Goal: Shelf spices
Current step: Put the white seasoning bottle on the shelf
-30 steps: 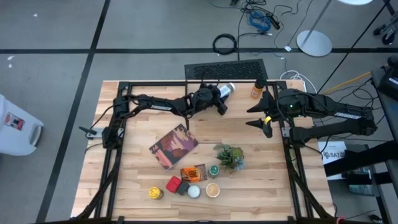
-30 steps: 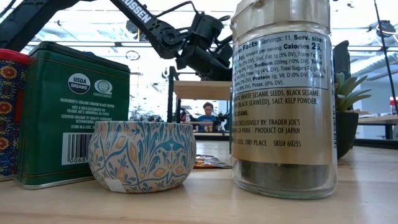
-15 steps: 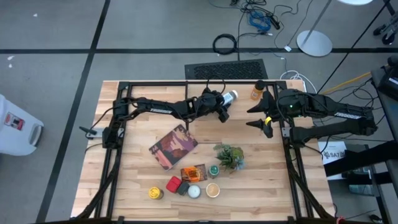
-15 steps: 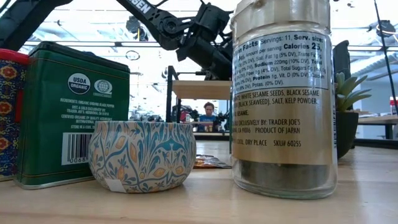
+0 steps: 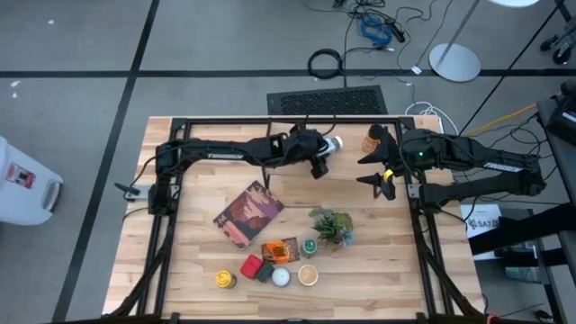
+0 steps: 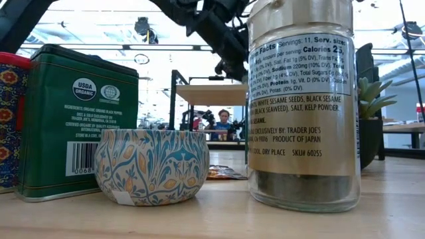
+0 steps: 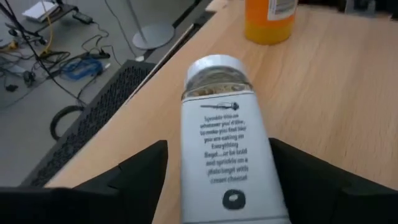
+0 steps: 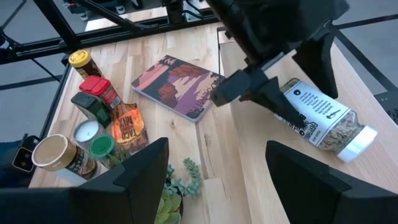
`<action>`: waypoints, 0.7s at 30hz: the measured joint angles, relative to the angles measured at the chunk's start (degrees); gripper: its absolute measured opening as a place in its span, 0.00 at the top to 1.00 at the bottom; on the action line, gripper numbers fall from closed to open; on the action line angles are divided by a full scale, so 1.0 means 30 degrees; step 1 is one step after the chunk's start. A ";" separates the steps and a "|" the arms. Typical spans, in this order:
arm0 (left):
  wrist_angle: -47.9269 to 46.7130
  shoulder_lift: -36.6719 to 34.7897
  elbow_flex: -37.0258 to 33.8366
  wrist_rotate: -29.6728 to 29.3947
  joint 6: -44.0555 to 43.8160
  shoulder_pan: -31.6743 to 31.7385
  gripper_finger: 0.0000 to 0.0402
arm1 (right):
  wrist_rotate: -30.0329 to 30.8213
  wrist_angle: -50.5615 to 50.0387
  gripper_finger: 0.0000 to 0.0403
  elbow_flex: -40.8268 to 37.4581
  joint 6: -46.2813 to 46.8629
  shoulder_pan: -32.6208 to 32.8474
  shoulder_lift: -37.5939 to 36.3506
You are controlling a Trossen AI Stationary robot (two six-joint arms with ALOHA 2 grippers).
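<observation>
Left gripper [image 7: 217,186] is over the shelf [image 5: 346,148] at the far edge of the table [image 5: 198,261]; we see its fingers now spread with a gap each side of the white-capped seasoning jar [image 7: 225,146], so no grip. A second ago the jar was held tilted off the board; the jaws have since widened and the arm has pulled slightly back toward its base. The jar now lies on its side on the shelf board, cap pointing at the orange bottle [image 5: 371,135] standing near it, apart from it

We read that as jar released on the shelf, though lying down rather than upright; it could roll, being round

Right gripper [image 5: 379,168] hangs over the shelf's right end, jaws apart, holding nothing, unchanged over the last second

Still to shelve, all at the near side of the table: yellow-lid jar [image 5: 224,279], red tin [image 5: 251,266], dark green tin [image 5: 265,273], white-lid jar [image 5: 281,277], tan-lid jar [image 5: 309,274], green-lid jar [image 5: 310,246], orange packet [image 5: 280,250]. Book [image 5: 249,214] and potted plant [image 5: 332,227] sit between them and the shelf

We judge two on the shelf, seven to go
</observation>
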 joint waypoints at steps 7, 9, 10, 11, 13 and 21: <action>-0.2443 0.0022 0.2314 0.1118 0.1356 0.0249 0.30 | -0.0002 0.0120 0.36 0.0003 0.0000 0.0006 0.0001; -0.3348 -0.0012 0.3300 0.1718 0.1488 0.0555 0.30 | -0.0002 0.0129 0.36 0.0000 0.0000 0.0004 0.0001; -0.3604 -0.0025 0.3667 0.2063 0.1486 0.0731 0.30 | 0.0004 0.0137 0.36 -0.0002 -0.0029 0.0006 0.0006; -0.3922 -0.0029 0.4075 0.2464 0.1474 0.0902 0.30 | 0.0006 0.0165 0.36 -0.0001 -0.0059 0.0005 0.0006; -0.4696 -0.0029 0.4916 0.3290 0.1464 0.1206 0.30 | -0.0001 0.0233 0.36 0.0006 -0.0144 0.0005 0.0006; -0.4919 -0.0046 0.6694 0.5315 0.1107 0.1781 0.30 | 0.0006 0.0427 0.36 0.0002 -0.0342 0.0002 0.0006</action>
